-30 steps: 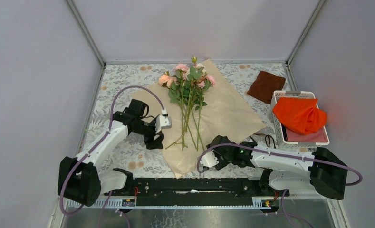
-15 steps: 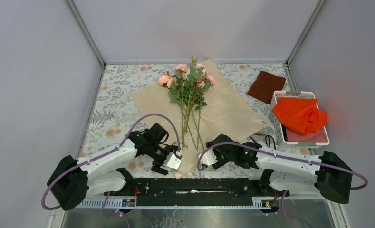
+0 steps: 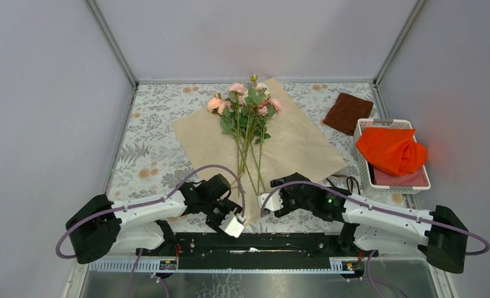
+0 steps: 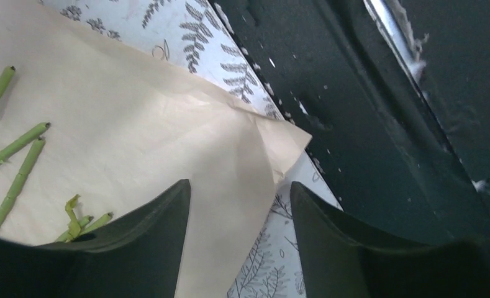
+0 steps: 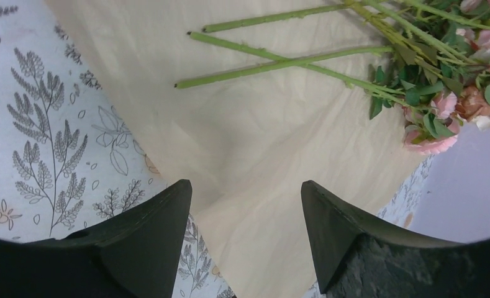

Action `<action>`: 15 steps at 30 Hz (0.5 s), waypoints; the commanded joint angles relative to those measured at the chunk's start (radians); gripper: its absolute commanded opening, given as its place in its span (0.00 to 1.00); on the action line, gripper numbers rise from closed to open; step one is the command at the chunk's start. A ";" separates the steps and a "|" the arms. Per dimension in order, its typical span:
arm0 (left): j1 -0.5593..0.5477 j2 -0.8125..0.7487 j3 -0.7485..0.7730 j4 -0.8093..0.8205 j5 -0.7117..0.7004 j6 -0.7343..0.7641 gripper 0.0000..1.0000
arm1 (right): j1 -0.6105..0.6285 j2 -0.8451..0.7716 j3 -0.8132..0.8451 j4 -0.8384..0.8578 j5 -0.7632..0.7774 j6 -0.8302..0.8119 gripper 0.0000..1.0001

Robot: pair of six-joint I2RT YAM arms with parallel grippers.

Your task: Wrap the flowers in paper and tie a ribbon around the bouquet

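Fern-printed worktop [image 3: 149, 155] carries the paper [image 3: 298, 143], flowers [image 3: 245, 115] laid diagonally, seemingly for rolling; left claw [image 3: 233, 225] and right claw [image 3: 271, 203] gape empty, flanking its near corner.

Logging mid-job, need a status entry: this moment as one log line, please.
stage: pre-wrap | flowers: lying on paper | left gripper: open at paper's near corner | right gripper: open, empty

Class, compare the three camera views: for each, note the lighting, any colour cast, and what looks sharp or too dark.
Top external: soft, even light, sharp throughout; the orange cloth casts a reddish tint on the wall beside it. Left wrist: the paper looks washed pale, the left fingers dark and featureless. Right wrist: the flowers are crisp; the right fingers nearly black.
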 commanded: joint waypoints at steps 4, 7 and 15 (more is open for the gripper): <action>-0.033 0.051 0.019 0.094 -0.072 -0.067 0.45 | -0.103 -0.049 0.062 0.175 -0.042 0.258 0.74; -0.033 0.034 0.031 0.082 -0.078 -0.105 0.17 | -0.203 -0.046 0.106 0.254 0.008 0.488 0.75; -0.014 -0.036 0.129 0.099 -0.191 -0.311 0.00 | -0.367 0.097 0.250 0.237 0.016 0.970 0.78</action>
